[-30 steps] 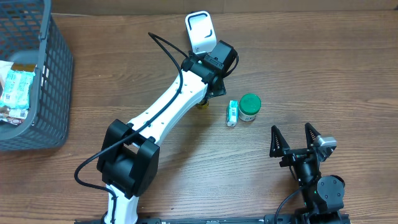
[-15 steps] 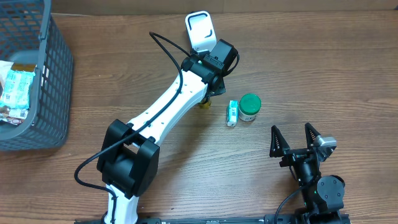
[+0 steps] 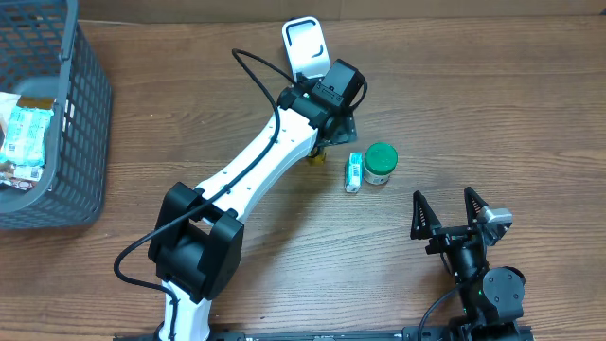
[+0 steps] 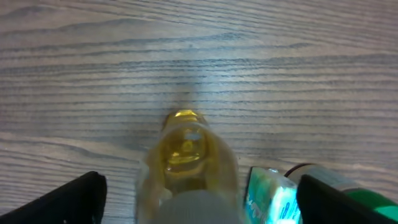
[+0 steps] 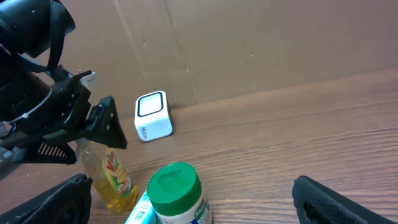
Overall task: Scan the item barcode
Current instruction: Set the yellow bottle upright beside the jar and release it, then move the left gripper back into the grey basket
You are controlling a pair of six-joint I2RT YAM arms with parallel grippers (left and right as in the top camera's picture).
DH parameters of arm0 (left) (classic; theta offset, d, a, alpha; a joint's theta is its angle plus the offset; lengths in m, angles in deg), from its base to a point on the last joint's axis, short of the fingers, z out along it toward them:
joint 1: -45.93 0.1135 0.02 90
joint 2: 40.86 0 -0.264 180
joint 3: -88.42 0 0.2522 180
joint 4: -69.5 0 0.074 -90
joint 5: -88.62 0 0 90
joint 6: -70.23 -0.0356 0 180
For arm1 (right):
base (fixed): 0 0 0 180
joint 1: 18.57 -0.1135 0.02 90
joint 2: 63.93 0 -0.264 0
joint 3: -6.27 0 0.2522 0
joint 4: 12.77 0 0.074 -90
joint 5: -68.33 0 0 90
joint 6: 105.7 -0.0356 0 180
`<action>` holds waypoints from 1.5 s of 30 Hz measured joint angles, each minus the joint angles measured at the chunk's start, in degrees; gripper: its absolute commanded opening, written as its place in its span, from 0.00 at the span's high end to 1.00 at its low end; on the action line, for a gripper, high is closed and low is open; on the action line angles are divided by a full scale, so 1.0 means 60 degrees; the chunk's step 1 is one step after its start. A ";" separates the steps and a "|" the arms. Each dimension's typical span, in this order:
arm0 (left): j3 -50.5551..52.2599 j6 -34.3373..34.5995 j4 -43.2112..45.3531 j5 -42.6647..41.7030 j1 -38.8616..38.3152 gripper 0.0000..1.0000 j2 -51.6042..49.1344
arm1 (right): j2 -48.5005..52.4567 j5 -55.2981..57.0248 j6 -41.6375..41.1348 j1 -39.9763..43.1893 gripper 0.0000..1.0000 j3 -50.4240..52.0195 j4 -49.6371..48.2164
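Springing apart just now, your left gripper point(image 4: 199, 186) stands spread wide around the yellow bottle point(image 4: 186, 146), upright on the surface point(image 4: 280, 62) between its fingers point(image 4: 68, 199) and unheld, so it needs regrasping before the scanner point(image 3: 305, 47) sees it.

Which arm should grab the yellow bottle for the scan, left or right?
Likely left. The left gripper is open and straddles the upright yellow bottle, with the scanner close by. The right gripper is open too, but well away from both.
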 measured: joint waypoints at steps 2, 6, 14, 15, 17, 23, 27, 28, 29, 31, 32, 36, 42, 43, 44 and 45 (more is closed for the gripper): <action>-0.0051 -0.0474 -0.0011 0.0000 0.0000 0.00 0.0000 | 0.0000 0.0004 0.0000 0.0000 0.00 0.0000 -0.0004; -0.0998 -0.1464 -0.0688 0.0029 0.0022 0.00 0.0000 | 0.0000 0.0000 0.0004 0.0000 0.00 0.0000 -0.0004; -0.5541 -0.2987 -0.2776 0.0841 0.0765 0.01 0.0109 | 0.0000 0.0004 0.0000 0.0000 0.00 0.0000 0.0000; -0.6149 -0.3249 -0.3093 0.1038 0.1031 0.00 0.0157 | 0.0000 0.0004 0.0000 0.0000 0.00 0.0000 0.0000; -0.7071 -0.3665 -0.3523 0.1439 0.1552 0.00 0.0240 | 0.0000 0.0004 0.0000 0.0000 0.00 0.0000 -0.0004; -0.8557 -0.5082 -0.4346 0.2707 0.3632 0.01 0.0455 | 0.0000 0.0000 0.0000 0.0000 0.00 0.0000 -0.0004; -0.8601 -0.5635 -0.4521 0.2911 0.5184 0.00 0.0463 | 0.0000 0.0004 0.0004 0.0000 0.00 0.0000 0.0000; -0.8601 -0.5727 -0.4517 0.2881 0.5643 0.01 0.0463 | 0.0000 0.0004 0.0004 -0.0004 0.00 0.0000 0.0000; -0.8601 -0.5770 -0.4513 0.2845 0.6025 0.01 0.0463 | 0.0000 0.0000 0.0000 -0.0004 0.00 0.0000 0.0000; -0.8601 -0.5861 -0.4499 0.2652 0.6987 0.00 0.0463 | 0.0000 0.0004 0.0000 0.0000 0.00 0.0000 -0.0004; -0.8601 -0.5880 -0.4492 0.2554 0.7308 0.00 0.0463 | 0.0000 0.0000 0.0004 0.0000 0.00 0.0000 -0.0004; -0.8601 -0.5978 -0.4309 0.1752 0.9038 0.00 0.0459 | 0.0000 0.0000 0.0004 0.0000 0.00 0.0000 -0.0004; -0.8357 -0.6247 -0.3963 0.0324 1.1045 0.00 0.0423 | 0.0000 0.0000 0.0004 -0.0004 0.00 0.0000 0.0000; -0.8306 -0.6298 -0.3963 0.0215 1.1231 0.00 0.0408 | 0.0000 0.0004 0.0000 0.0000 0.00 0.0000 -0.0004; -0.8233 -0.6346 -0.3963 0.0109 1.1457 0.00 0.0353 | 0.0000 0.0000 0.0000 -0.0004 0.00 0.0000 -0.0004; -0.8134 -0.6415 -0.3934 0.0025 1.1653 0.00 0.0288 | 0.0000 0.0004 0.0004 0.0000 0.00 0.0000 0.0000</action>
